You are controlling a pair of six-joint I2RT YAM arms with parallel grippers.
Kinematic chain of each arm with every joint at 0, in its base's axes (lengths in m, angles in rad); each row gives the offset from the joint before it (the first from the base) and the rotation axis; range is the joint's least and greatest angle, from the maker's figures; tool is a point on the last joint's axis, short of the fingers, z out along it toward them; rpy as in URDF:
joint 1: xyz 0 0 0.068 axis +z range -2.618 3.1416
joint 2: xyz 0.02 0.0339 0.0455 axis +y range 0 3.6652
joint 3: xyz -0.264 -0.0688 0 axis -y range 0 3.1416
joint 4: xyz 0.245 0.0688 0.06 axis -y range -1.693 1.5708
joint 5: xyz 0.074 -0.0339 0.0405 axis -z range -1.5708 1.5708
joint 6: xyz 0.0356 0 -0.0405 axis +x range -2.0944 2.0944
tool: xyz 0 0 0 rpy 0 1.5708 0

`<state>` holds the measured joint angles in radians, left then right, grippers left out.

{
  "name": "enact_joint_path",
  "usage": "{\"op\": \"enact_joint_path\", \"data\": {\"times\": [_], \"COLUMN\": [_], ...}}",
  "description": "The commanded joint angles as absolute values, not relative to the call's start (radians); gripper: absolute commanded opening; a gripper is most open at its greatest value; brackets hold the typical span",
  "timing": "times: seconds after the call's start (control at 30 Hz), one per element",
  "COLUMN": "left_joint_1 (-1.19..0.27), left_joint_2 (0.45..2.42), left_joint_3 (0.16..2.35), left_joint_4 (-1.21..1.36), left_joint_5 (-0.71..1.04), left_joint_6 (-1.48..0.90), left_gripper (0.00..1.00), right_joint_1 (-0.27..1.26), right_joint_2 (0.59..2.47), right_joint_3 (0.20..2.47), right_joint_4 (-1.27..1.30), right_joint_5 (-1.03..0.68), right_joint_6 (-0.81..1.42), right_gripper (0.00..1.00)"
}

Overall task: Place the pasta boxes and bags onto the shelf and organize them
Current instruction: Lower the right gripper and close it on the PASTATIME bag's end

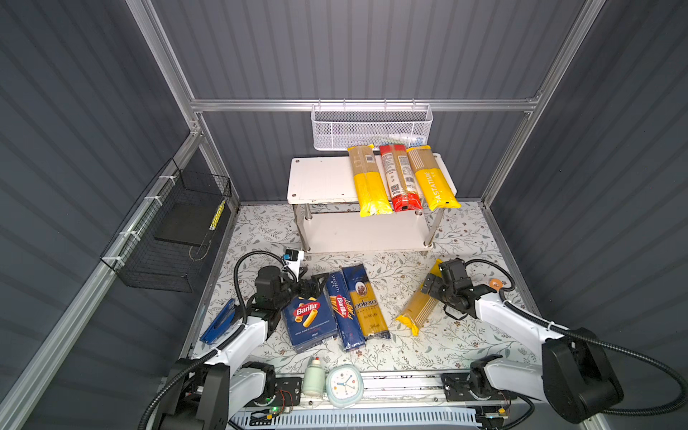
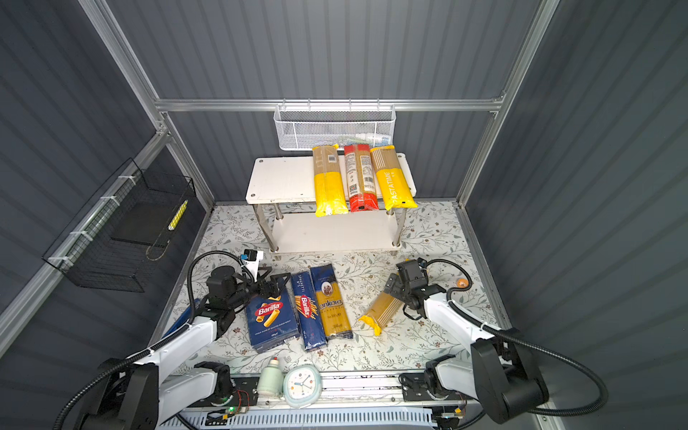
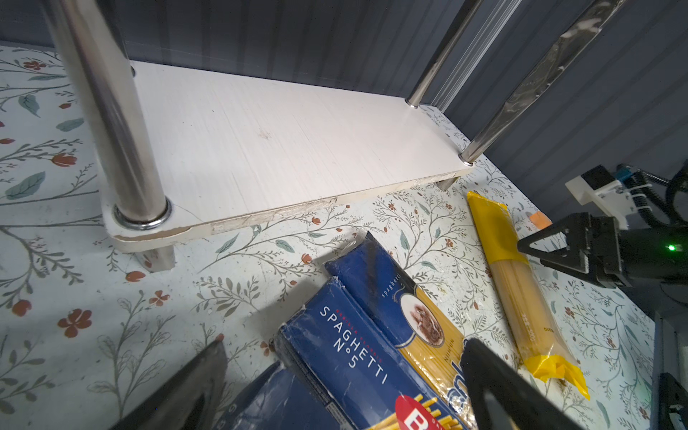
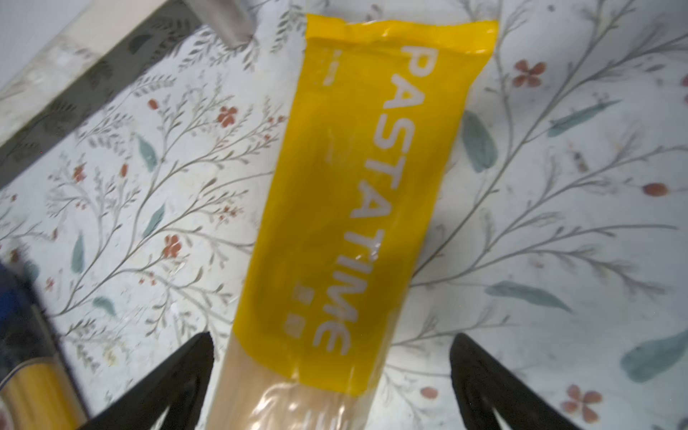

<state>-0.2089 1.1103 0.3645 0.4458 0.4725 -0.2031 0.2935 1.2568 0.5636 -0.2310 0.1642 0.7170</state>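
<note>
The right gripper (image 4: 331, 340), jaws spread wide, straddles a yellow spaghetti bag (image 1: 419, 305) lying on the table in front of the shelf (image 1: 320, 178), apparently lined up to close across its narrow width. On the shelf's top board three bags (image 1: 400, 178) lie side by side at the right, leaving room beside them. The left gripper (image 3: 346, 344), also wide and empty, hovers over two blue boxes (image 1: 309, 320) and a blue bag (image 1: 366, 301) before the shelf.
</note>
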Motion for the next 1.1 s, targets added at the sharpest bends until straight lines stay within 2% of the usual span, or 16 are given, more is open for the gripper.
{"op": "enact_joint_path", "data": {"times": [0.0, 0.27, 0.63, 0.8, 1.07], "left_joint_1": [-0.213, -0.214, -0.214, -0.213, -0.213], "left_joint_2": [1.092, 1.088, 1.094, 1.093, 1.093], "left_joint_3": [0.376, 0.377, 0.375, 0.376, 0.374], "left_joint_4": [0.435, 0.430, 0.434, 0.434, 0.437], "left_joint_5": [0.471, 0.467, 0.466, 0.468, 0.467], "left_joint_6": [-0.191, -0.186, -0.187, -0.189, -0.191], "left_gripper": [0.99, 0.99, 0.99, 0.99, 0.99], "right_joint_1": [0.260, 0.272, 0.443, 0.503, 0.645], "right_joint_2": [1.317, 1.521, 1.649, 1.599, 1.408], "right_joint_3": [0.596, 0.753, 0.850, 0.812, 0.729], "right_joint_4": [-0.188, -0.200, -0.243, -0.287, -0.370], "right_joint_5": [0.173, 0.146, 0.178, 0.223, 0.303], "right_joint_6": [0.679, 0.619, 0.558, 0.550, 0.574], "right_gripper": [0.99, 0.99, 0.99, 0.99, 0.98]}}
